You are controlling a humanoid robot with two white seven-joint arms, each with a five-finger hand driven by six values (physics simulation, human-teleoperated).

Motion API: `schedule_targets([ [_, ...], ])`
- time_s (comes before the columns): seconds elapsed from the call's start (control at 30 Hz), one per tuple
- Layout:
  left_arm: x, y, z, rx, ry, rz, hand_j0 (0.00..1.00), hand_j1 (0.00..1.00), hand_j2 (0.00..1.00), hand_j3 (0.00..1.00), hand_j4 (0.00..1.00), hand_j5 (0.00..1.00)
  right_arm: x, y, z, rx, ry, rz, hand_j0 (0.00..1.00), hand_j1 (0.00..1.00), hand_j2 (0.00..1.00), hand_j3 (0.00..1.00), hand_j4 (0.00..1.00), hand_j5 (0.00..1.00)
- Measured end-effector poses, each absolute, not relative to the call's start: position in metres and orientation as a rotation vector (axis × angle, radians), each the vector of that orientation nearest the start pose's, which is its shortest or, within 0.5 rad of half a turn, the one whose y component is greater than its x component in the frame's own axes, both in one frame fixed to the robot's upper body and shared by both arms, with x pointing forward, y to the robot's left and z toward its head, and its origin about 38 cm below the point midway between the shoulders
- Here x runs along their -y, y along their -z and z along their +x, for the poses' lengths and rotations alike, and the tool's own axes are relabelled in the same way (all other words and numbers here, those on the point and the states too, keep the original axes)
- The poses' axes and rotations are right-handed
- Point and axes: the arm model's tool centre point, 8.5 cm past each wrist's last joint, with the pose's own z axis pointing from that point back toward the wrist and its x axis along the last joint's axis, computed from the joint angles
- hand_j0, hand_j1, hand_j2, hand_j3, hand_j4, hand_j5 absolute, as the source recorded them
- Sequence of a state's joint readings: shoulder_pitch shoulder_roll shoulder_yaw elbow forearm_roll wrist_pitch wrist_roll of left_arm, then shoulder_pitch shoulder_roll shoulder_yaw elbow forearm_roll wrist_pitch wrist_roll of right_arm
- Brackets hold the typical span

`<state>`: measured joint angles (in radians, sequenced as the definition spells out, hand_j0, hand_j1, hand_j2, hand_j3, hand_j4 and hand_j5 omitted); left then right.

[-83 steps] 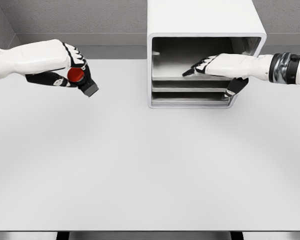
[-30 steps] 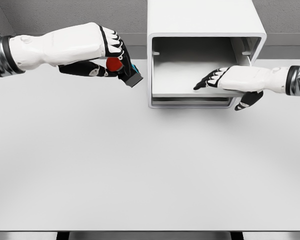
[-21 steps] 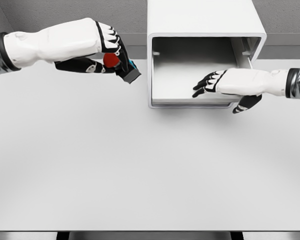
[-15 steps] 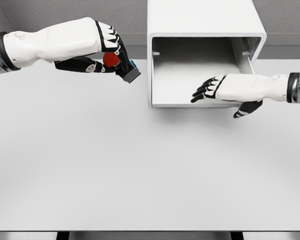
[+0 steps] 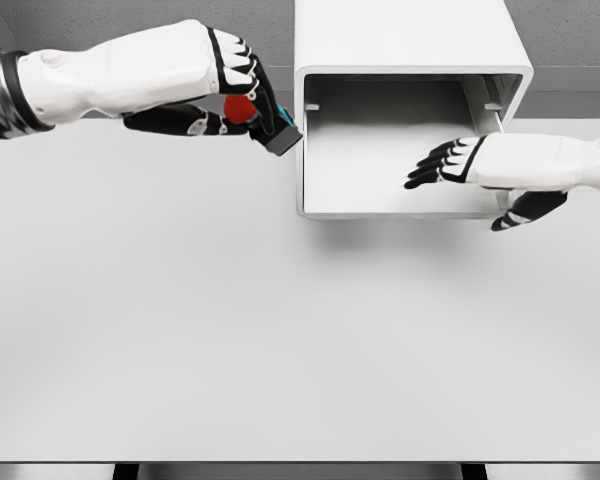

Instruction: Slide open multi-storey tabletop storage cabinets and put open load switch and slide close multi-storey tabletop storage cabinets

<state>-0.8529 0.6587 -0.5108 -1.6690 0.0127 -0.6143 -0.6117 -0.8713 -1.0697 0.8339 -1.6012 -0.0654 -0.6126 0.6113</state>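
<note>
The switch (image 5: 255, 117), red knob and dark body, is clamped in the left hand (image 5: 220, 85) just beside the cabinet's (image 5: 410, 35) left wall. The drawer (image 5: 380, 195) is out, under the right hand's (image 5: 500, 165) spread fingers. Placing and closing remain.

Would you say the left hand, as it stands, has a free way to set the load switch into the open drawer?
Probably yes: the left hand holds the load switch beside the drawer, whose near-left floor looks bare; the right hand sits at its right side.
</note>
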Motion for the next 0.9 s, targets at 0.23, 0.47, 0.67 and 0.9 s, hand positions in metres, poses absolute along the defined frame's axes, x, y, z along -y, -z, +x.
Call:
schedule_targets([
  [0.23,-0.161,-0.372,0.408,-2.466,-2.185,-0.071,0.48,0.48,0.48,0.48,0.48,0.48,0.352,-0.329,0.394,1.545,-1.956,-0.157,1.0,1.0,1.0,1.0,1.0,1.0],
  [0.47,-0.12,-0.364,0.405,-2.433,-2.143,-0.06,0.48,0.48,0.48,0.48,0.48,0.48,0.383,-0.336,0.398,1.516,-1.875,-0.213,1.0,1.0,1.0,1.0,1.0,1.0],
  [0.67,-0.086,-0.351,0.407,-2.355,-2.175,-0.137,0.48,0.48,0.48,0.48,0.48,0.48,0.393,-0.327,0.402,1.479,-1.852,-0.22,1.0,1.0,1.0,1.0,1.0,1.0],
  [0.9,-0.063,-0.331,0.424,-2.307,-2.265,-0.227,0.49,0.49,0.49,0.49,0.49,0.49,0.42,-0.322,0.408,1.431,-1.786,-0.264,1.0,1.0,1.0,1.0,1.0,1.0],
])
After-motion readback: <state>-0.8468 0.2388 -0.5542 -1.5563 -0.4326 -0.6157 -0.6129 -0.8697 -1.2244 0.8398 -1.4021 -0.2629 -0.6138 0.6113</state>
